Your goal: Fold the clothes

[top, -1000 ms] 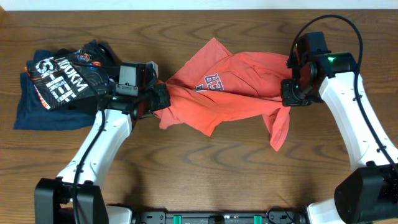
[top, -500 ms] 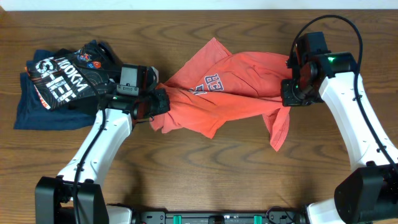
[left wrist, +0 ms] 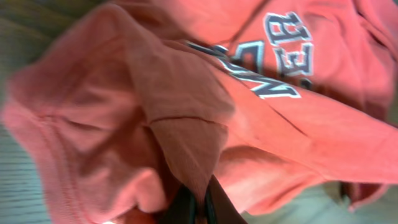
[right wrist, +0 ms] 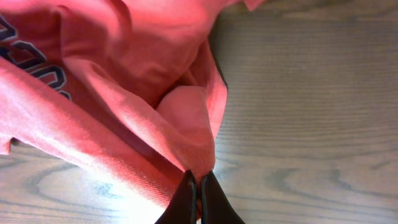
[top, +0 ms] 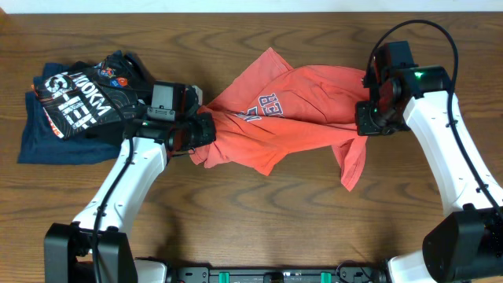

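The coral-red T-shirt (top: 291,118) lies crumpled across the middle of the wooden table, its dark-and-white chest logo (top: 266,103) facing up. My left gripper (top: 206,130) is shut on a fold at the shirt's left end; in the left wrist view the cloth (left wrist: 186,143) runs down between the dark fingers (left wrist: 219,205). My right gripper (top: 364,116) is shut on the shirt's right end, pinching a fold of cloth (right wrist: 186,124) between its fingertips (right wrist: 211,202). A loose flap (top: 354,165) hangs toward the front right.
A black shirt with white lettering and orange marks (top: 86,98) lies on a folded navy-blue garment (top: 55,145) at the left, just behind my left arm. Bare wood table (top: 259,220) spreads in front of the shirt.
My left gripper has pulled its end of the shirt slightly, bunching the cloth's left edge lower and leftward. The right arm has not moved.
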### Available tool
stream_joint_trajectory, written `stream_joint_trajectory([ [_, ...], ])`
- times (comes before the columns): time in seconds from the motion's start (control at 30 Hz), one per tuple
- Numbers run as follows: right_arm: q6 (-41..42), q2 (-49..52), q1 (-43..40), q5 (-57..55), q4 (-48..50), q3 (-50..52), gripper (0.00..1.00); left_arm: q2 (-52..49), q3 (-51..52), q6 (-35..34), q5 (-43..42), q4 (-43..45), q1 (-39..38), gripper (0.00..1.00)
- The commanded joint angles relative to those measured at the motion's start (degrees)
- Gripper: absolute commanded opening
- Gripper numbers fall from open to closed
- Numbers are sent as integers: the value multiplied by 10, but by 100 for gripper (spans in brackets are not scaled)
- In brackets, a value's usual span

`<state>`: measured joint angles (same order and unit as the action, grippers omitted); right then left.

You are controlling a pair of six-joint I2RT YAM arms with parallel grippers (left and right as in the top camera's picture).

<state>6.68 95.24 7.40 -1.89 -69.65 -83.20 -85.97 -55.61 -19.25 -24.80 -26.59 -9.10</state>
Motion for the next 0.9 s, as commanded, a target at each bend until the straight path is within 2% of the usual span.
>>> stream_joint_trajectory([
  [0.0, 15, 3, -17, -18, -4, -3, 1, 35, 2, 19, -53, -8, 3, 6],
  [0.13, 13, 3, -34, -30, -14, -3, 1, 107, 2, 19, -51, -12, 23, 6],
  [0.23, -27, 3, -43, -32, 18, -3, 3, 163, 2, 18, -15, -12, 50, 6],
  [0.37, -76, 3, -43, 40, 70, -3, 19, 206, 2, 16, 66, -13, 75, 6],
  [0.47, -102, 3, -40, 123, 77, -3, 30, 205, 3, 16, 97, -13, 79, 6],
  [0.57, -104, 3, -32, 143, 39, -3, 32, 189, 3, 16, 123, -13, 79, 6],
  [0.7, -101, 3, -21, 141, -29, 7, 33, 158, 3, 16, 204, -12, 79, 6],
  [0.87, -99, 3, -6, 137, -32, 70, 34, 123, 3, 5, 226, -13, 79, 6],
])
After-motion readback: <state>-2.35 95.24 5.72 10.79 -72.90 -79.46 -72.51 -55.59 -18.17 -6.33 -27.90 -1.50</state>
